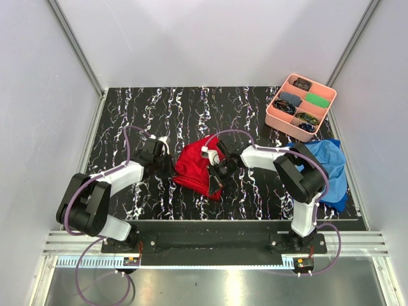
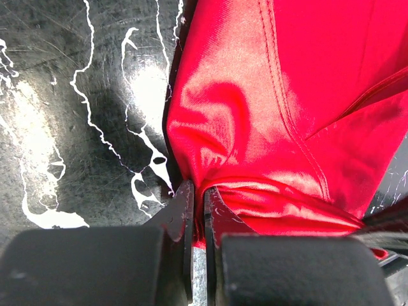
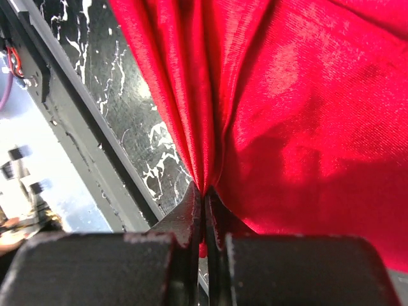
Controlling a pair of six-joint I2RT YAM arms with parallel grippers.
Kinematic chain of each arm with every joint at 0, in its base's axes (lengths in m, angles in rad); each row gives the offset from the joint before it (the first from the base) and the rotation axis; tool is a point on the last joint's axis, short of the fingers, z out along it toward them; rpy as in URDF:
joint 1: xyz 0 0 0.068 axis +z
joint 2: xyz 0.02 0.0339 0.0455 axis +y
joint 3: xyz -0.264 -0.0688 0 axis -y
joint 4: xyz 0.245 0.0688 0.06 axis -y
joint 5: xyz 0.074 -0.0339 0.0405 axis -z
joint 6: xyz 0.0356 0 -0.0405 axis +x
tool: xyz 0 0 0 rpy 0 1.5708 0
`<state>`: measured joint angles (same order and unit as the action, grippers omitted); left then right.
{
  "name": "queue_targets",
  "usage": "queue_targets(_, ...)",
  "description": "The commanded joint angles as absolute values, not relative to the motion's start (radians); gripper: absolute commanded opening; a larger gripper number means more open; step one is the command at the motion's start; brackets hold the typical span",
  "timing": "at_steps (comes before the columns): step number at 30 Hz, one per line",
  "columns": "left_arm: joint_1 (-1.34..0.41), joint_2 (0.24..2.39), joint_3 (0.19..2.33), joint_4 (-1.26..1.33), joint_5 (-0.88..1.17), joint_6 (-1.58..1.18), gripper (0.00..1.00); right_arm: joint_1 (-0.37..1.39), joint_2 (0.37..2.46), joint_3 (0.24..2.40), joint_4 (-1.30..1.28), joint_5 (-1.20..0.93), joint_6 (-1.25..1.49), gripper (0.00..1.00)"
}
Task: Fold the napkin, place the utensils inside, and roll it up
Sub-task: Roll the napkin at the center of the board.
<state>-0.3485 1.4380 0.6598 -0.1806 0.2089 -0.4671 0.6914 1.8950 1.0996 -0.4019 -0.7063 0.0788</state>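
Observation:
The red napkin (image 1: 194, 167) lies bunched in the middle of the black marbled table (image 1: 127, 108), between both arms. My left gripper (image 1: 167, 164) is at its left edge, shut on a pinch of the napkin (image 2: 255, 127); the left gripper (image 2: 197, 197) has red cloth squeezed between its jaws. My right gripper (image 1: 215, 178) is at the napkin's right side, shut on a gathered fold of the napkin (image 3: 306, 115); pleats run up from the right gripper (image 3: 205, 194). The utensils are out of view.
A pink compartment tray (image 1: 275, 116) with small dark and green items stands at the back right. A blue cloth (image 1: 328, 167) lies crumpled at the right, behind the right arm. The table's metal front rail (image 3: 57, 127) runs close to the right gripper.

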Motion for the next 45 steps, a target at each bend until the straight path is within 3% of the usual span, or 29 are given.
queue_targets(1,-0.344,1.451,0.689,-0.209,0.129,-0.436,0.00,0.666,1.928,1.091,-0.443,-0.773,0.090,0.00)
queue_targets(8,-0.344,1.453,0.692,-0.216,0.103,-0.434,0.00,0.666,1.930,1.035,-0.453,-0.713,0.112,0.00)
queue_targets(11,-0.345,1.460,0.692,-0.216,0.107,-0.436,0.00,0.666,1.890,1.037,-0.457,-0.683,0.117,0.12)
queue_targets(16,-0.345,1.470,0.695,-0.219,0.118,-0.439,0.00,0.666,1.757,1.144,-0.531,-0.614,0.126,0.44)
queue_targets(19,-0.345,1.468,0.699,-0.222,0.124,-0.440,0.00,0.678,1.684,1.224,-0.564,-0.543,0.120,0.54)
queue_targets(24,-0.345,1.479,0.703,-0.222,0.135,-0.443,0.00,0.779,1.614,1.276,-0.509,-0.361,0.055,0.55)
queue_targets(32,-0.347,1.486,0.704,-0.229,0.146,-0.445,0.00,0.886,1.752,1.259,-0.266,-0.462,0.152,0.52)
queue_targets(39,-0.345,1.499,0.712,-0.232,0.184,-0.449,0.00,0.982,1.784,1.207,-0.144,-0.168,0.039,0.63)
queue_targets(45,-0.345,1.505,0.715,-0.233,0.193,-0.454,0.00,1.002,1.801,1.158,-0.055,-0.083,-0.069,0.66)
